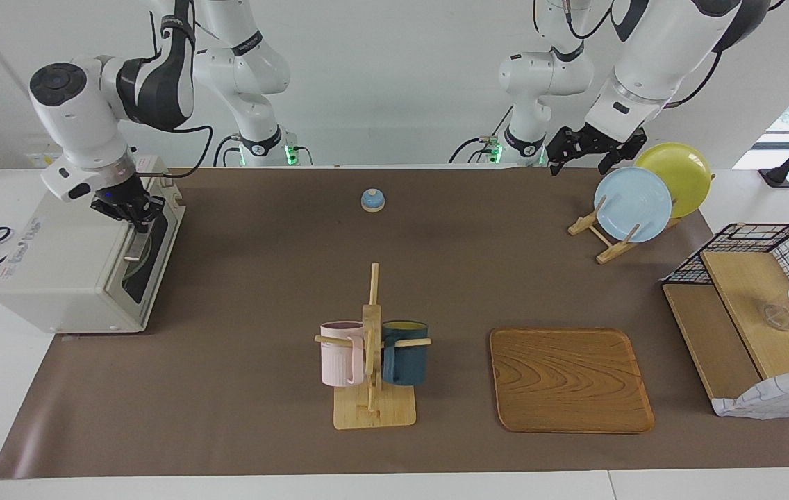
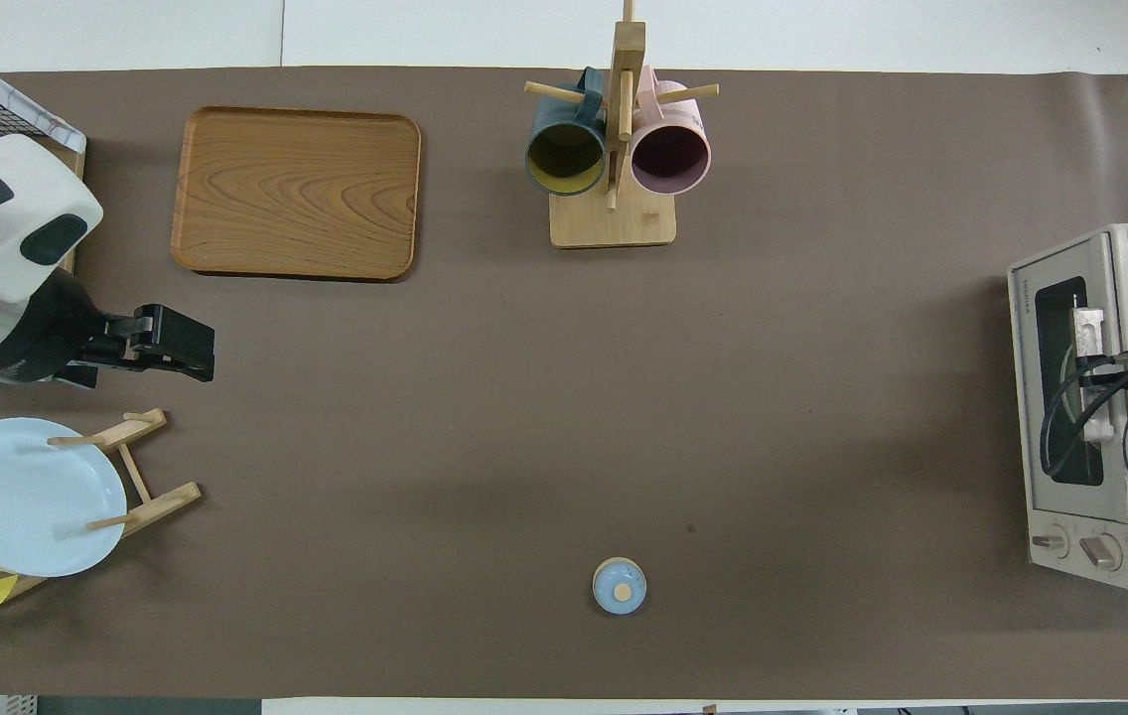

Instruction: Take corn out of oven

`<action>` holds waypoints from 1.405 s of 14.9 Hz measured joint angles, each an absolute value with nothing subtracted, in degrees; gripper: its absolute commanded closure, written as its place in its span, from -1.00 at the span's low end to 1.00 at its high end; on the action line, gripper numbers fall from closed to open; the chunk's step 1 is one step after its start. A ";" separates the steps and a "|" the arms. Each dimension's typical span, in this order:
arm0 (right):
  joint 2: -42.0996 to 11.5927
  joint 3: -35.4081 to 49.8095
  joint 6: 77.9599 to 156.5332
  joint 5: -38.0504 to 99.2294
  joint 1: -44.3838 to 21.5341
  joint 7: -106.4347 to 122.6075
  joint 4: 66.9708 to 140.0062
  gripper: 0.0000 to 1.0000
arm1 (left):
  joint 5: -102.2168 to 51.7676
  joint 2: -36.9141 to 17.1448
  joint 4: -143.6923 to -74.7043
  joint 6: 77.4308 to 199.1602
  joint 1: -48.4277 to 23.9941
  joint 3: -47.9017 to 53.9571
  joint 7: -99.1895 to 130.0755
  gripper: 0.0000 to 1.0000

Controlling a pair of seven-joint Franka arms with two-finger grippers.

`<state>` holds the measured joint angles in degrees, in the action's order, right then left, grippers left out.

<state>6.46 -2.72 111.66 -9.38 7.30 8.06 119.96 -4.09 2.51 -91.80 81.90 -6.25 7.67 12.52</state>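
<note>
The cream-white oven (image 1: 68,271) stands at the right arm's end of the table, its dark glass door (image 1: 149,258) looking closed. The corn is hidden, and nothing yellow shows through the glass. My right gripper (image 1: 136,218) is down at the door's metal bar handle (image 1: 134,244), shut on it. From overhead, the oven (image 2: 1070,258) shows its door and knobs, with the right gripper (image 2: 1112,356) on the handle (image 2: 1092,328) and the arm covering part of the top. My left gripper (image 1: 580,165) hangs open and empty over the mat between the plate rack and the wooden tray, where it waits (image 2: 199,350).
A wooden rack (image 1: 603,239) holds a blue plate (image 1: 634,203) and a yellow plate (image 1: 679,177). A wooden tray (image 1: 568,378), a mug tree (image 1: 372,347) with two mugs and a small blue bell (image 1: 372,200) stand on the brown mat. A wire-and-wood shelf (image 1: 749,305) sits at the left arm's end.
</note>
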 measured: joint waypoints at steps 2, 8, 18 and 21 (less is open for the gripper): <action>6.36 -2.63 111.66 -9.34 6.11 7.11 120.18 1.00 | -4.09 2.51 -91.80 81.90 -6.25 7.67 12.52 -1.00; 3.75 -2.06 114.72 -7.33 0.94 2.11 121.53 1.00 | -4.09 2.51 -91.80 81.90 -6.25 7.67 12.52 -1.00; -3.42 -0.58 130.02 -3.09 -1.46 0.43 127.02 1.00 | -4.09 2.51 -91.80 81.90 -6.25 7.67 12.52 -1.00; -6.14 -0.44 132.56 -1.71 -1.50 0.26 127.45 1.00 | -4.09 2.51 -91.80 81.90 -6.25 7.67 12.52 -1.00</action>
